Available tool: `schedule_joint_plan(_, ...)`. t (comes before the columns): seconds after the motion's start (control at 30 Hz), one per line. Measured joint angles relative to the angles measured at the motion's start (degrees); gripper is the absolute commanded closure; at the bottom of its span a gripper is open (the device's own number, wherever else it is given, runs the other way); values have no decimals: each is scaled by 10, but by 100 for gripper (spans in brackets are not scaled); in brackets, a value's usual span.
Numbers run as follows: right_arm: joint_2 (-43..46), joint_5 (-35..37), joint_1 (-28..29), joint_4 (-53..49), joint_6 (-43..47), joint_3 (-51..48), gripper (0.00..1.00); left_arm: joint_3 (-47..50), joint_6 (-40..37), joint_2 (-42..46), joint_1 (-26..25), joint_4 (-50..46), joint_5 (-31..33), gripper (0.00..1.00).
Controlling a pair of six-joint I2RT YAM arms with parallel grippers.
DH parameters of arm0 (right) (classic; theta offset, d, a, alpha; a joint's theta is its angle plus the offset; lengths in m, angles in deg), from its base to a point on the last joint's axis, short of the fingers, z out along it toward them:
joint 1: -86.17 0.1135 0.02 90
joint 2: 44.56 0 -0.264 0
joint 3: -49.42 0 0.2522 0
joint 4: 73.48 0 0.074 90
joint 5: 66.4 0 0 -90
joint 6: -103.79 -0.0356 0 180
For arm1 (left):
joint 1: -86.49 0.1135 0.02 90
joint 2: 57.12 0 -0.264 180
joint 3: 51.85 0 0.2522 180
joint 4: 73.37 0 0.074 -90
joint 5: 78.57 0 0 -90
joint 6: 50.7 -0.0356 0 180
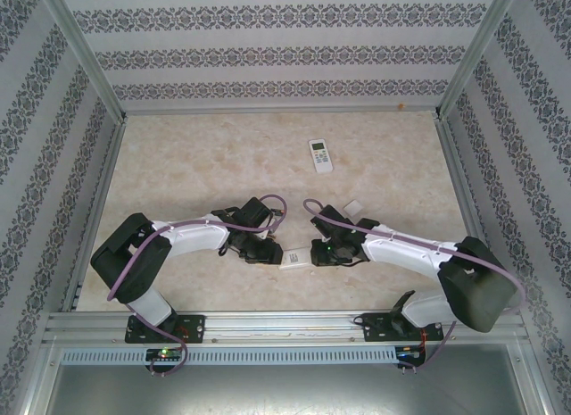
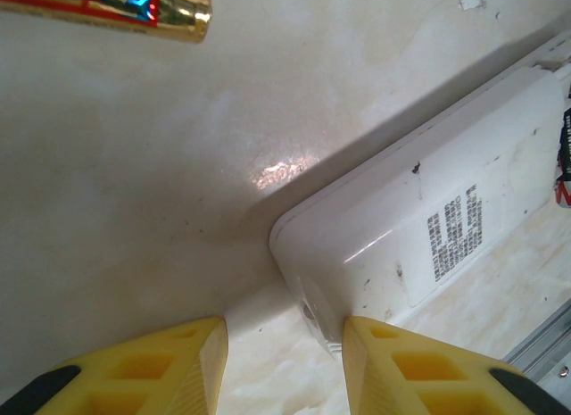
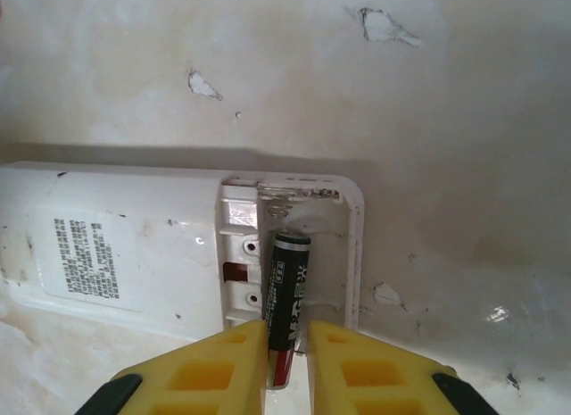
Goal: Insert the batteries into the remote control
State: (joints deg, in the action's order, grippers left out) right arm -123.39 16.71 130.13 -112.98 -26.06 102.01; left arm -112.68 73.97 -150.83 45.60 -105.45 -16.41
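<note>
Yellow fingers (image 3: 223, 366) of the right gripper (image 3: 287, 335) are part open around 1 black battery (image 3: 288, 286), its far end set in the open compartment (image 3: 241, 254) of the white remote (image 3: 125, 245), which lies face down at the near middle of the table (image 1: 178, 156). The left gripper (image 2: 284, 330) stands with fingers apart at the remote's corner. 1 loose battery (image 2: 134, 4), gold-ended, lies well apart from it; a 2nd remote (image 1: 320, 155) lies far, right of middle.

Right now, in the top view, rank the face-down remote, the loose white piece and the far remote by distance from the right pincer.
1. Face-down remote, at the tips of the right pincer, which is part open around a battery at its open bay.
2. Loose white piece, just beyond that arm.
3. Far remote, screen up, toward the back.
</note>
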Motion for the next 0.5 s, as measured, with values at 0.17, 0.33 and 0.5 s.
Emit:
schedule_joint_plan(0.17, -5, -1, 0, 8, 2, 0, 84, -1, 0, 0, 0, 0, 0, 60)
schedule_joint_plan(0.33, -10, -1, 0, 13, 10, 1, 81, -1, -2, 0, 0, 0, 0, 60)
schedule_joint_plan(0.5, -23, -3, 0, 22, 13, 1, 87, -2, -6, 0, 0, 0, 2, 60)
